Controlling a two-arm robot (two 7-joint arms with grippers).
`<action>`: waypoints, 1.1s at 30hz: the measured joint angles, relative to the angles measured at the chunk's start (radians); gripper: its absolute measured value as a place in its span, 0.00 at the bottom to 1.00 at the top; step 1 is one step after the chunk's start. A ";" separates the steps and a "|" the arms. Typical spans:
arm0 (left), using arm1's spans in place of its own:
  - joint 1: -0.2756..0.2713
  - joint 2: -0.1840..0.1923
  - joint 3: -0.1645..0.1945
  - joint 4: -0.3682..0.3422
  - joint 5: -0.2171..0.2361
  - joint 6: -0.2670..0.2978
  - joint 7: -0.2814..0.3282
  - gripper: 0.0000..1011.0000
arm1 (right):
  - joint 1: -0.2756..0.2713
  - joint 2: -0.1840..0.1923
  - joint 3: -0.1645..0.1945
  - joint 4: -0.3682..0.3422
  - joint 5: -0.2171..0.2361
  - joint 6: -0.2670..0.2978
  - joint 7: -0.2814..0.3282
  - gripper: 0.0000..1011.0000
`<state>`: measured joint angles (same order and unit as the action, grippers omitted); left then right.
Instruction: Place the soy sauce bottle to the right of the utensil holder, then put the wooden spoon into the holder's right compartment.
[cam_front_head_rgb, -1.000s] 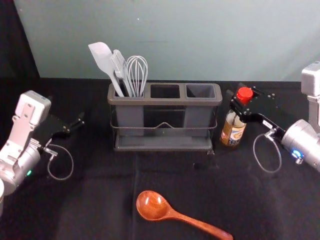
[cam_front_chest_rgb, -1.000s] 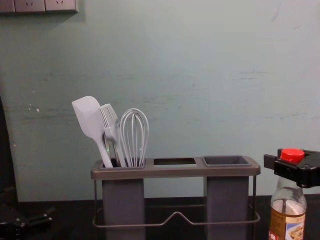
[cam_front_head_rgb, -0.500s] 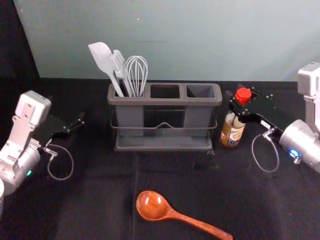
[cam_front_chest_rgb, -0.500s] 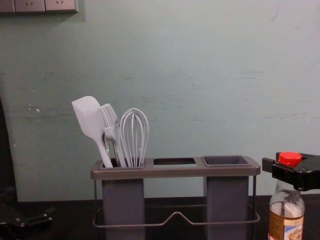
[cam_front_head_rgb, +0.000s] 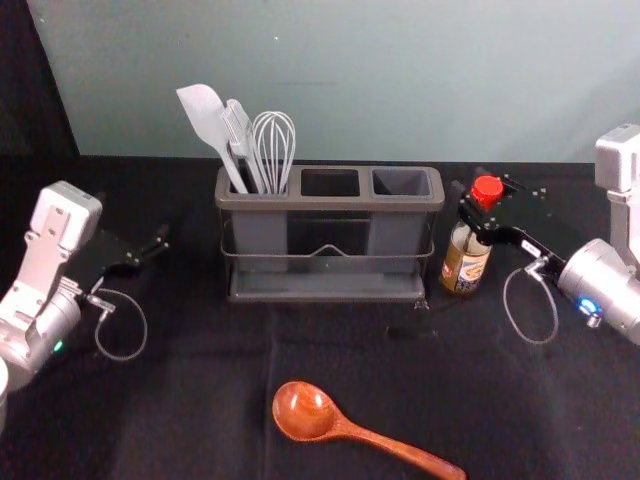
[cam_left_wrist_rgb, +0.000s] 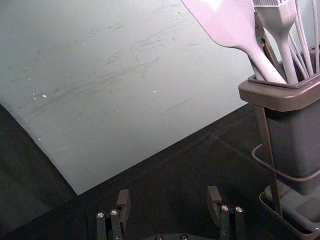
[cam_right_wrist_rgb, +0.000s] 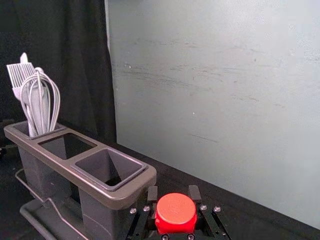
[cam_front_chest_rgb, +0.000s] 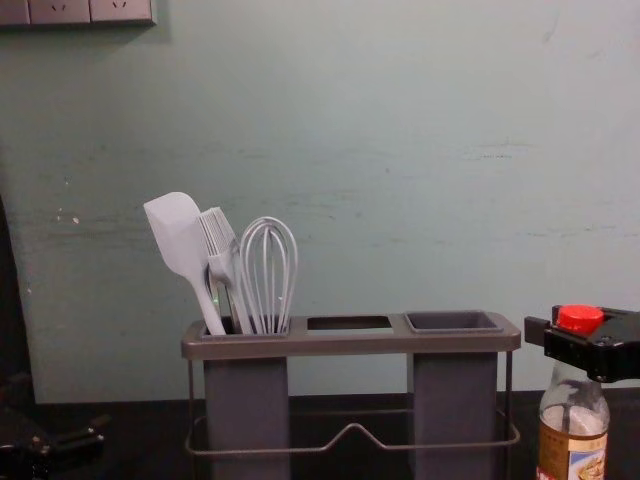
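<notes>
Snugly, the right gripper (cam_front_head_rgb: 476, 190) clamps the clear bottle (cam_front_head_rgb: 465, 268) at its round cap (cam_front_head_rgb: 488, 188), right of the wire-framed holder (cam_front_head_rgb: 330, 204). The left gripper (cam_front_head_rgb: 137, 225), fingers apart, is left of it; the glossy wooden spoon (cam_front_head_rgb: 305, 411) lies on the surface (cam_front_head_rgb: 200, 410) in front.

The right end effector (cam_front_head_rgb: 474, 195) grips the bottle (cam_front_head_rgb: 466, 267) beside the holder (cam_front_head_rgb: 330, 204).

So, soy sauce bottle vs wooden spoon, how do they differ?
Pose: the soy sauce bottle is roughly upright, the wooden spoon lies flat.
Grip: the right gripper has its fingers shut on the bottle; no gripper holds the spoon.
Look: red-capped, labelled bottle; plain reddish-brown spoon.
Both are outside the utensil holder.
</notes>
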<state>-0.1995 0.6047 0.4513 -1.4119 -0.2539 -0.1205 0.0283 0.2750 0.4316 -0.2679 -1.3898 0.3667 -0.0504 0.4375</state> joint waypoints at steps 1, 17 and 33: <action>0.000 0.000 0.000 0.000 0.000 0.000 0.000 0.99 | 0.000 0.000 0.000 0.000 0.000 0.000 0.000 0.38; 0.000 0.000 0.000 0.000 0.000 0.000 0.000 0.99 | -0.001 0.001 0.000 -0.002 0.001 0.000 -0.001 0.63; 0.000 0.000 0.000 0.000 0.000 0.000 0.000 0.99 | -0.001 0.001 0.000 -0.002 0.001 0.000 -0.003 0.99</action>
<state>-0.1996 0.6047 0.4513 -1.4120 -0.2539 -0.1205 0.0282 0.2738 0.4329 -0.2677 -1.3918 0.3681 -0.0502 0.4348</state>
